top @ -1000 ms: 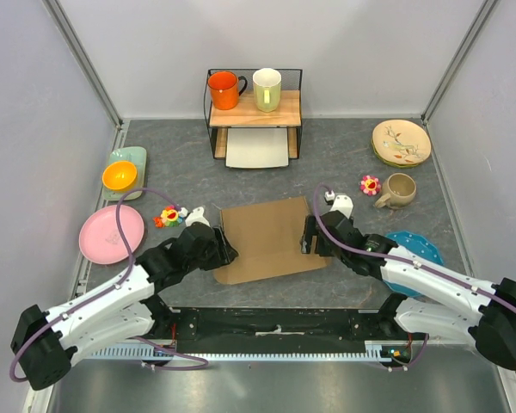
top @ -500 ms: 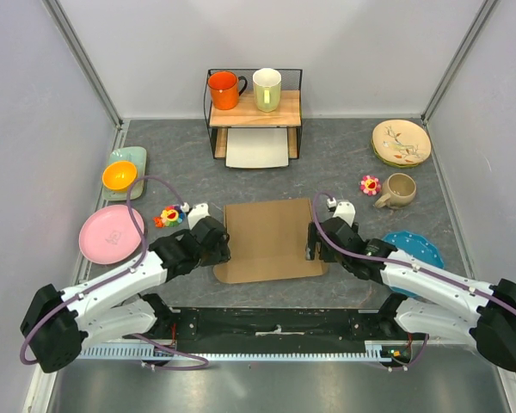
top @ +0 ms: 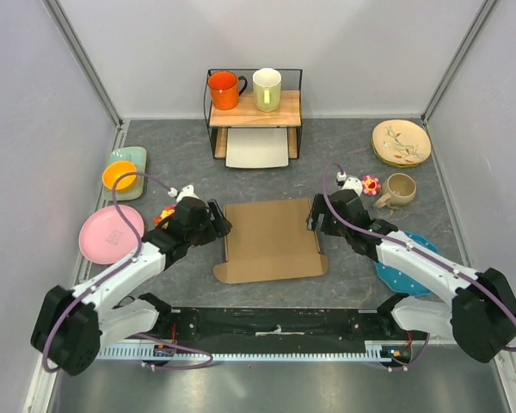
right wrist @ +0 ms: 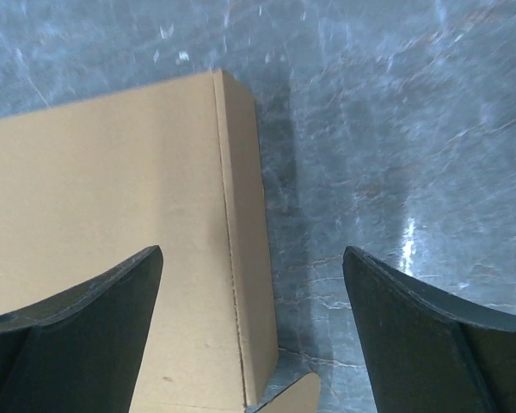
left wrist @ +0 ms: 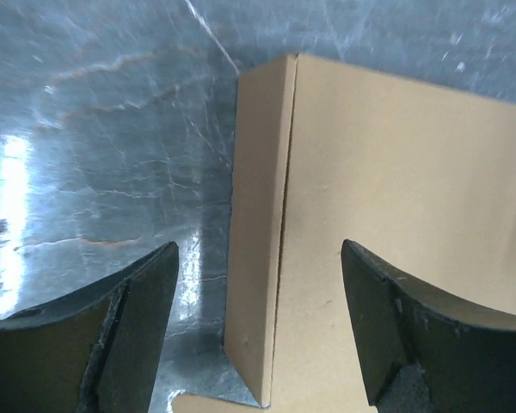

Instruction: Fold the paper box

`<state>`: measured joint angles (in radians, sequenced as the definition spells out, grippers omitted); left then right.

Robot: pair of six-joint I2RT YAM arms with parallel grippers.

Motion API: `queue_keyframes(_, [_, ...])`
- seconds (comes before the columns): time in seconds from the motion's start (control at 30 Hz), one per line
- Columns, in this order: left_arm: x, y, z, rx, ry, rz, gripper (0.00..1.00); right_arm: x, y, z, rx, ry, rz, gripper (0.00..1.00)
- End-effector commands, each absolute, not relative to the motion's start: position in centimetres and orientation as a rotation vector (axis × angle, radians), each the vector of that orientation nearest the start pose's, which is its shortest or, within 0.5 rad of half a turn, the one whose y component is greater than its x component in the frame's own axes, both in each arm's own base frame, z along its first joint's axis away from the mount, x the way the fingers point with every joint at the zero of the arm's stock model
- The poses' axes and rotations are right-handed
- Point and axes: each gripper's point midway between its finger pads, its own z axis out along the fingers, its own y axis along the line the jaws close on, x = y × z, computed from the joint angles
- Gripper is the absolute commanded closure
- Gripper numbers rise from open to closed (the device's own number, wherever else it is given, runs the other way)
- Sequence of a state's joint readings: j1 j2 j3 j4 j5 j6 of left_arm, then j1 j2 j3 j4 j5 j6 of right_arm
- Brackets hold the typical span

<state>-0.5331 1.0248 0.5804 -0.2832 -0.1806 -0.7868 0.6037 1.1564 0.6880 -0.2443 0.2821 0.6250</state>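
I see the box (top: pixel 271 239) lying mid-counter (top: pixel 344 155), its 6 o'clock end cut off in both wrist views. Left fingers (left wrist: pixel 129 318) gape open above its 9 o'clock crease, right fingers (right wrist: pixel 430 327) open above the 3 o'clock crease; fingertips are in frame.

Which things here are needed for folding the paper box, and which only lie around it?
For the job: paper box, left tool, right tool (both open).

Only lying about: wooden shelf, orange mug, pale green mug, white tray, orange bowl, pink plate, patterned plate, beige cup, blue plate, flower toy beside the cup, flower toy beside the pink plate.
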Motion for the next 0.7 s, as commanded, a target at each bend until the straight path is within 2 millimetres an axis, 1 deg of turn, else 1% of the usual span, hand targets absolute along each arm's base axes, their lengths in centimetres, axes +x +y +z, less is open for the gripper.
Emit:
queue_keyframes(0.0, [25.5,-18.6,8.2,-0.241,2.347,-0.718,0.19,27.5,19.3,8.9,0.067,2.271,0.574,0.09])
queue_keyframes(0.03, [25.3,-19.0,7.1,-0.233,2.382,-0.731,0.21,27.2,19.5,8.3,0.057,2.284,0.591,0.12])
queue_keyframes(0.1, [24.5,-19.7,6.0,-0.211,2.434,-0.774,0.25,26.4,19.4,6.8,0.063,2.31,0.605,0.16])
queue_keyframes(0.13, [24.2,-19.7,4.8,-0.225,2.477,-0.768,0.3,26.0,19.4,6.0,0.066,2.332,0.607,0.22])
queue_keyframes(0.17, [23.9,-19.6,4.0,-0.237,2.503,-0.756,0.33,25.7,19.1,5.4,0.068,2.346,0.595,0.25])
queue_keyframes(0.2, [23.4,-19.3,3.1,-0.253,2.533,-0.735,0.37,25.1,18.7,4.2,0.077,2.372,0.579,0.28])
queue_keyframes(0.23, [23.2,-18.9,2.2,-0.276,2.56,-0.709,0.45,24.8,18.4,3.7,0.081,2.384,0.567,0.34])
queue_keyframes(0.3, [22.4,-18.4,1.0,-0.297,2.588,-0.683,0.54,24.0,17.9,2.6,0.085,2.407,0.555,0.39])
queue_keyframes(0.33, [22.4,-18.3,0.8,-0.303,2.577,-0.683,0.61,23.8,17.7,2.5,0.091,2.405,0.554,0.44])
queue_keyframes(0.37, [22.3,-18.1,0.7,-0.309,2.574,-0.68,0.65,23.6,17.6,2.4,0.097,2.401,0.556,0.46])
queue_keyframes(0.4, [22.3,-18.0,0.6,-0.308,2.559,-0.684,0.68,23.1,17.3,1.9,0.102,2.41,0.556,0.48])
queue_keyframes(0.43, [22.6,-18.0,0.7,-0.308,2.537,-0.686,0.73,22.9,17.3,1.8,0.117,2.407,0.568,0.52])
queue_keyframes(0.47, [22.6,-17.9,0.7,-0.306,2.529,-0.681,0.74,22.2,17.0,1.1,0.129,2.424,0.568,0.53])
queue_keyframes(0.5, [22.7,-17.9,0.7,-0.308,2.521,-0.676,0.76,22.2,17.1,1.2,0.138,2.409,0.589,0.53])
queue_keyframes(0.57, [23.3,-18.0,1.1,-0.3,2.497,-0.683,0.76,21.6,17.2,0.6,0.168,2.415,0.622,0.53])
queue_keyframes(0.63, [23.5,-18.0,1.4,-0.295,2.494,-0.672,0.67,21.6,17.2,0.6,0.183,2.417,0.626,0.43])
queue_keyframes(0.67, [24.0,-18.1,2.0,-0.295,2.481,-0.669,0.62,22.2,17.3,1.1,0.19,2.402,0.612,0.37])
